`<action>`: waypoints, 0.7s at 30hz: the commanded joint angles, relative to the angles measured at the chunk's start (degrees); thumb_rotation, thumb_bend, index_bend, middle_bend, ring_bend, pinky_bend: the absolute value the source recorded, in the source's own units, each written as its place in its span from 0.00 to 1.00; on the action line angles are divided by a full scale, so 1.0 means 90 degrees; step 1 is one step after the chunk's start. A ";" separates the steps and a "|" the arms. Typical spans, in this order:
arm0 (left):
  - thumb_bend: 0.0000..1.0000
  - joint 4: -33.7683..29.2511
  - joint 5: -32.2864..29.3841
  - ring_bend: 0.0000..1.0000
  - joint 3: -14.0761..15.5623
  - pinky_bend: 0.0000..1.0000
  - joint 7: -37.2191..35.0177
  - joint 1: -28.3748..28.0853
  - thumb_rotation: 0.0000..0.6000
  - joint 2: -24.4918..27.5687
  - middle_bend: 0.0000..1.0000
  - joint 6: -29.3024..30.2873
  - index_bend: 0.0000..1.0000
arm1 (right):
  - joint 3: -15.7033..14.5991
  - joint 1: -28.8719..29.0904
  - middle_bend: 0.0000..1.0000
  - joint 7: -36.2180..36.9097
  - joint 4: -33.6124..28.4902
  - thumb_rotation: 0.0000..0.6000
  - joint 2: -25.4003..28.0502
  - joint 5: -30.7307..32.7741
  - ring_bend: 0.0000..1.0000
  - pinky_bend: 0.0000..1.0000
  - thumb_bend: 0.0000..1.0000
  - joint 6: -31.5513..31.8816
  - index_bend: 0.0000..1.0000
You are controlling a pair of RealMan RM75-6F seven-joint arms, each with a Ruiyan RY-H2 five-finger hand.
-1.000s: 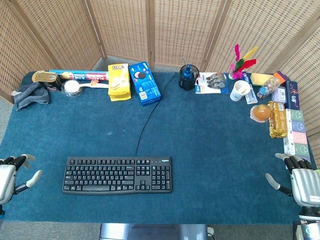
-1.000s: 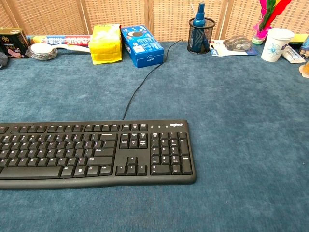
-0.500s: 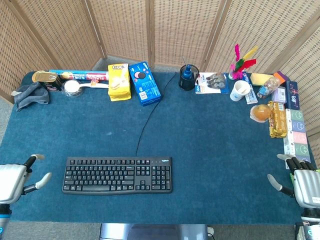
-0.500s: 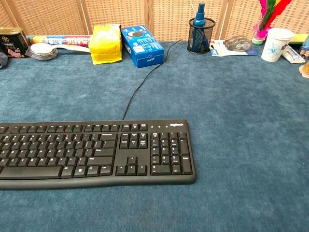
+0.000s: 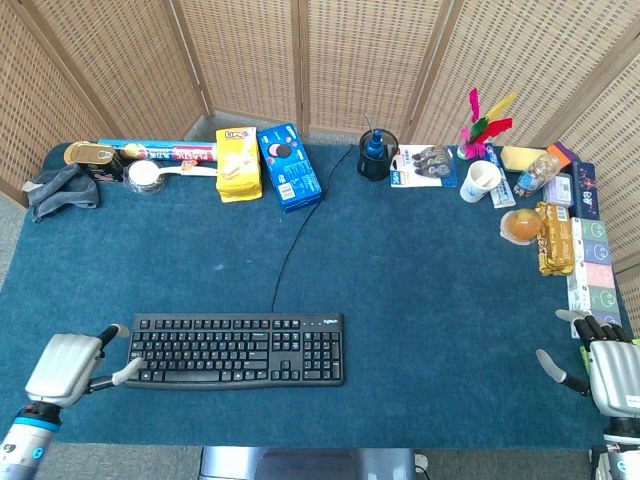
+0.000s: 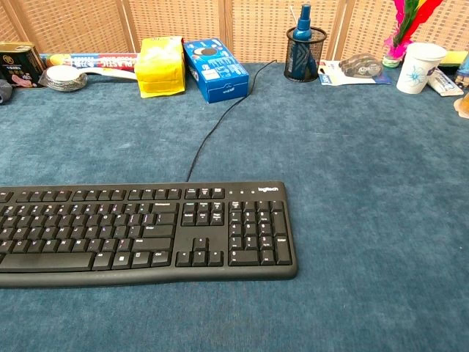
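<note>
The keyboard (image 5: 235, 351) lies flat near the table's front edge, left of centre, its cable (image 5: 295, 235) running back toward the rear row. The left hand (image 5: 68, 367) sits at the keyboard's left end, holding nothing, fingers apart; its fingertips (image 5: 128, 367) reach the end of the keyboard, though contact is not clear. The right hand (image 5: 605, 368) hovers over the front right corner, empty with fingers spread, well apart from the keyboard. A broad stretch of blue cloth (image 5: 440, 300) lies bare between them. A yellow box (image 5: 238, 163), blue box (image 5: 289, 166), pen cup (image 5: 377, 155) and paper cup (image 5: 481, 180) line the back edge; packets (image 5: 589, 255) line the right edge.
</note>
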 commanded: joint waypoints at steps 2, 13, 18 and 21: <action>0.15 0.0026 -0.0220 1.00 -0.0004 0.98 0.0178 -0.0196 0.00 -0.0219 1.00 -0.0321 0.32 | -0.0006 -0.0020 0.31 0.0015 0.0018 0.00 -0.0002 0.0008 0.37 0.32 0.30 0.0017 0.26; 0.15 0.0313 -0.0845 1.00 -0.0063 0.98 0.0503 -0.0608 0.00 -0.0783 1.00 -0.0952 0.32 | -0.0022 -0.0106 0.31 0.0054 0.0088 0.00 0.0012 0.0070 0.37 0.32 0.30 0.0058 0.26; 0.15 0.0511 -0.1182 1.00 -0.0039 0.98 0.0570 -0.0742 0.00 -0.0998 1.00 -0.1197 0.32 | -0.0025 -0.0093 0.31 0.0022 0.0105 0.00 -0.0018 0.0089 0.37 0.32 0.30 0.0005 0.26; 0.15 0.0593 -0.1284 1.00 -0.0020 0.98 0.0605 -0.0782 0.00 -0.1100 1.00 -0.1220 0.32 | -0.0023 -0.0086 0.31 -0.0007 0.0104 0.00 -0.0024 0.0092 0.37 0.32 0.30 -0.0014 0.26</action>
